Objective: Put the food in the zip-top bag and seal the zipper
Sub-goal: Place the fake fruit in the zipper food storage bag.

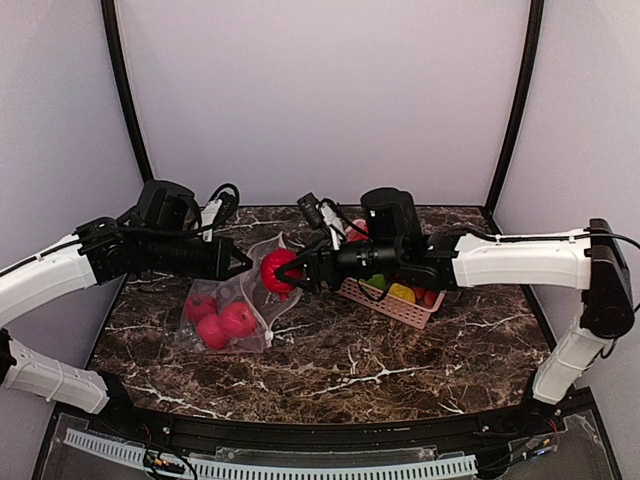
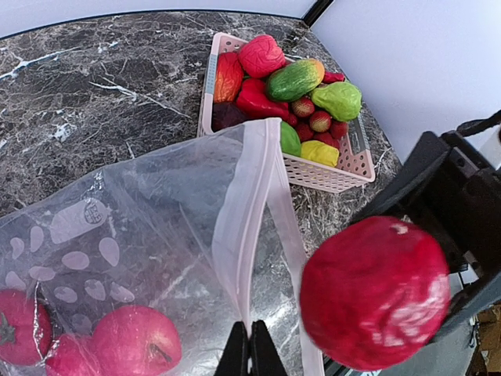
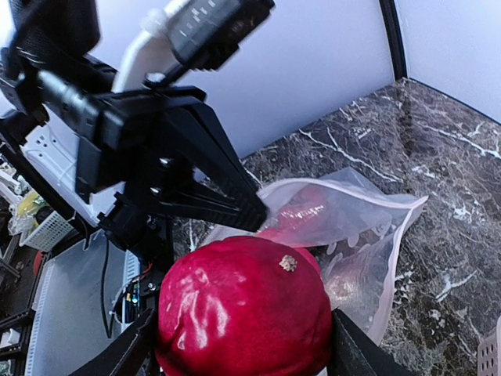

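**Three pieces bagged, a fourth poised at the mouth**

Three red toy fruits (image 1: 237, 318) lie inside the zip-top bag (image 2: 117, 211), which rests on the marble worktop (image 1: 400, 370) left of the pink basket (image 1: 395, 308) of mixed toy produce. The left pincer (image 2: 250, 345) is pinched fully closed on the zipper (image 2: 250, 196), lifting one lip so the mouth gapes towards the right arm. The right pincer (image 1: 285, 272) is spread wide around a large round red fruit (image 3: 244, 309), gripping it from both sides just beside the raised lip and above the worktop.

The opening looks barely wider than the fruit. Released off-centre, the fruit could strike the zipper or the limp film and roll away across the worktop. A push against the lip might drag the thin strip out of the left pincer's narrow pinch, collapsing the mouth. The two pincers are close together, so a careless advance risks them colliding, or the wide fingers snagging the plastic.
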Tool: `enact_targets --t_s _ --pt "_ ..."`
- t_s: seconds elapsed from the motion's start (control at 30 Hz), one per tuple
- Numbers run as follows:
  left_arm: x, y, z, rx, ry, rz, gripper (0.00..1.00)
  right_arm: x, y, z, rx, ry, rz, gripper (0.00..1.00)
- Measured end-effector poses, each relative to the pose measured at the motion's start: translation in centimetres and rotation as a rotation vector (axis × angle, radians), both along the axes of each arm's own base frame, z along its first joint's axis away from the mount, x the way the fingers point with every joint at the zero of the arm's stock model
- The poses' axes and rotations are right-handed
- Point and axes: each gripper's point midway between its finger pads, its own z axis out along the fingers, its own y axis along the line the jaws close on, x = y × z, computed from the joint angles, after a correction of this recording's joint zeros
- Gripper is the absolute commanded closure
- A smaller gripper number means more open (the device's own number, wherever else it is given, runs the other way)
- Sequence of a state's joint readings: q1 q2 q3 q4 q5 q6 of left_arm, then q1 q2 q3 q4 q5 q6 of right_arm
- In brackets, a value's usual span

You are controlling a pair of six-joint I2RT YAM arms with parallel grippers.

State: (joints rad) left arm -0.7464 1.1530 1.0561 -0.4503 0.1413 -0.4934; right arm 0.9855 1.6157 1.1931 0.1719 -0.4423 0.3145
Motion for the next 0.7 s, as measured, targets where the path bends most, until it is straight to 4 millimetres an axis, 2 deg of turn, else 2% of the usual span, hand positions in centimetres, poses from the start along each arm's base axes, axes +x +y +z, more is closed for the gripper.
enact_targets --t_s 0.17,0.27,0.53,0.7 --pt "-0.1 0.1 0.1 -0.005 -0.003 0.001 0.99 1.2 2.1 -3.0 -0.081 0.015 -0.058 0.32" --pt "-0.1 0.1 0.2 -0.005 -0.003 0.001 0.99 1.5 2.8 -3.9 -0.120 0.013 -0.091 0.30" --pt "-0.2 0.1 0.1 -0.006 -0.001 0.002 0.99 2.3 3.3 -4.0 -0.168 -0.020 -0.158 0.20" --pt "-0.2 0.1 0.1 -0.005 0.000 0.002 0.99 2.6 3.2 -4.2 -0.180 -0.026 -0.176 0.20"
